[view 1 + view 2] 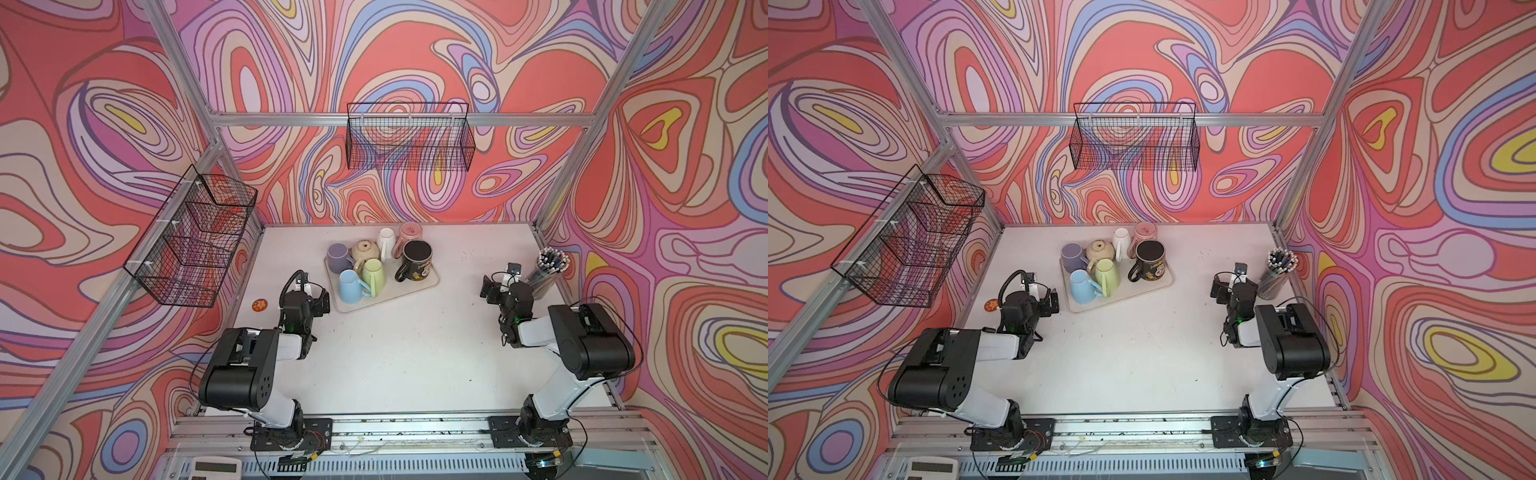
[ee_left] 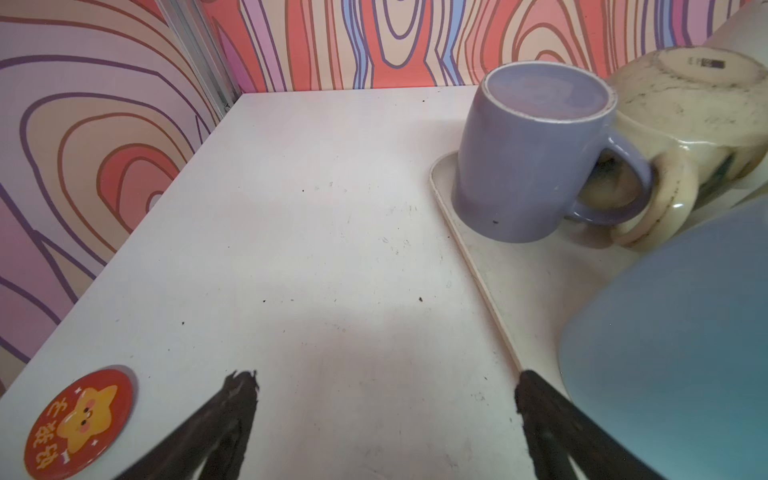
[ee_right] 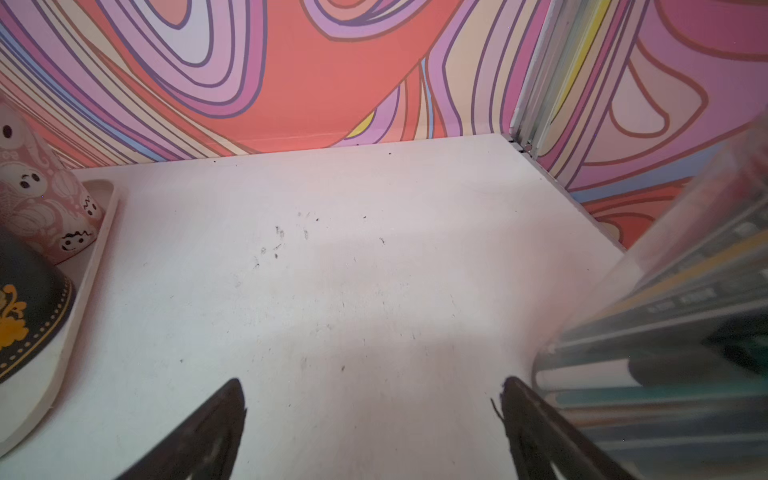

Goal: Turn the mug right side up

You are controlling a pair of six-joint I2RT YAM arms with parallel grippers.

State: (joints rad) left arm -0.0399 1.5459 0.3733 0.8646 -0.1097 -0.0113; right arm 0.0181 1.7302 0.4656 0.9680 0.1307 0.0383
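A cream rectangular plastic tray (image 1: 405, 291) lies toward the back of the white tabletop (image 1: 407, 357) and carries seven mugs packed close together. The glossy black ceramic mug with a yellow print (image 1: 417, 257) stands mouth up at the tray's right side. The lavender ceramic mug (image 2: 536, 158) and the speckled cream stoneware mug (image 2: 690, 108) stand base up, their handles side by side. The pale blue mug (image 1: 351, 284), the light green mug (image 1: 374, 272) and the pink patterned mug (image 1: 409, 232) also appear inverted. The small white mug (image 1: 386, 240) at the back is probably upside down too, though the top views show it too small to be sure. The left gripper (image 2: 384, 384) hovers low over bare table just beside the tray's left edge, jaws spread wide and empty. The right gripper (image 3: 370, 388) hangs well to the right of the tray, jaws likewise wide apart, with a clear cup of pens (image 1: 547, 270) just beside it. A round red badge with a yellow star (image 2: 79, 424) lies near the left gripper.
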